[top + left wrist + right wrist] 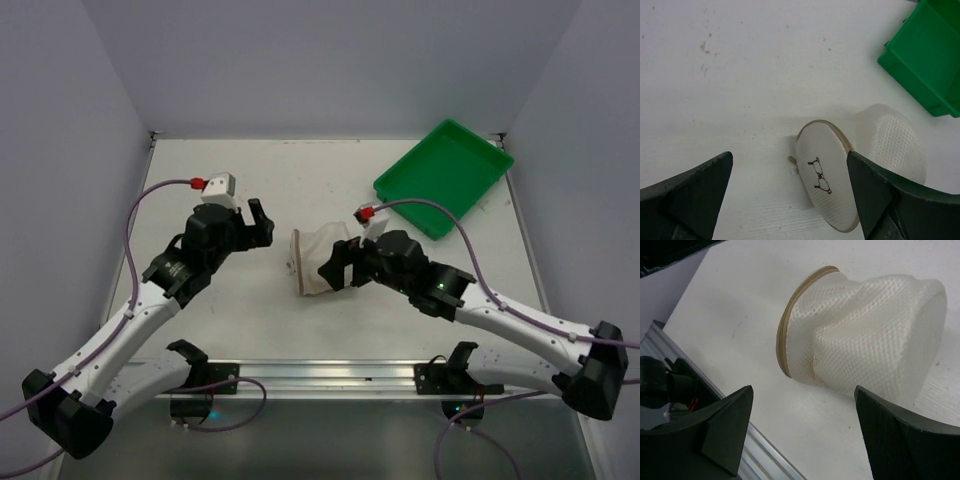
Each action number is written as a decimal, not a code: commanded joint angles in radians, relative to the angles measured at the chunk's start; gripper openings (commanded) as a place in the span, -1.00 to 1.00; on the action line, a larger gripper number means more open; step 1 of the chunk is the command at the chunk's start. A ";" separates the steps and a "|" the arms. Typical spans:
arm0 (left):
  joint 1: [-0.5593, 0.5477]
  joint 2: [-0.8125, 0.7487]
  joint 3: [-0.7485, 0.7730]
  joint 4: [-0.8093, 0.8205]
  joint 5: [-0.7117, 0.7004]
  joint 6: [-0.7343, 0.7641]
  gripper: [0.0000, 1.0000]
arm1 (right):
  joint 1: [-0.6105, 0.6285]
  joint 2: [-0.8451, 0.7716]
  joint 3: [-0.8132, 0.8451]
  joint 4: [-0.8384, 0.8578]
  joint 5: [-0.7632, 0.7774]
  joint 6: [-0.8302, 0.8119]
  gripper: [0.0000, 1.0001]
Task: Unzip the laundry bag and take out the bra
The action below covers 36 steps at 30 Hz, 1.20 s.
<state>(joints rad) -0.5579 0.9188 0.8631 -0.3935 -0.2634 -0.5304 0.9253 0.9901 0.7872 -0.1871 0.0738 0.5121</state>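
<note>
The laundry bag (318,262) is lying on its side mid-worktop (300,180), lid facing 9 o'clock. Left tool (262,225) is spread wide at the bag's 10 o'clock. Right tool (340,268) is spread too, right at its 3 o'clock, and neither is pinching anything.

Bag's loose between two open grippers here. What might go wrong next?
The laundry bag lies on its side, held by neither the left gripper nor the right gripper; being round, it may roll or slide when nudged. The zip pull looks like a tiny tab beside the lid rim, easy to miss, so a gripper could pinch the soft, creased mesh instead.
</note>
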 commanded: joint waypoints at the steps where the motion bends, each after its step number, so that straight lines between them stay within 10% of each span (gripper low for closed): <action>1: 0.088 0.035 -0.030 -0.059 0.064 -0.015 1.00 | 0.087 0.155 0.133 0.006 0.209 -0.003 0.67; 10: 0.207 -0.046 -0.203 -0.008 0.168 -0.060 1.00 | 0.213 0.537 0.398 -0.078 0.398 0.066 0.61; 16: 0.210 -0.104 -0.292 0.048 0.226 -0.066 1.00 | 0.213 0.661 0.472 -0.152 0.497 0.096 0.02; 22: 0.210 -0.127 -0.315 0.097 0.323 -0.002 1.00 | 0.208 0.495 0.423 -0.063 0.239 -0.081 -0.91; 36: 0.210 -0.330 -0.470 0.372 0.599 -0.028 1.00 | 0.041 0.297 0.319 -0.012 -0.402 -0.162 -1.00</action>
<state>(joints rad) -0.3546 0.6209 0.4084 -0.1287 0.2394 -0.5568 0.9703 1.3136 1.1206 -0.2756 -0.1566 0.3855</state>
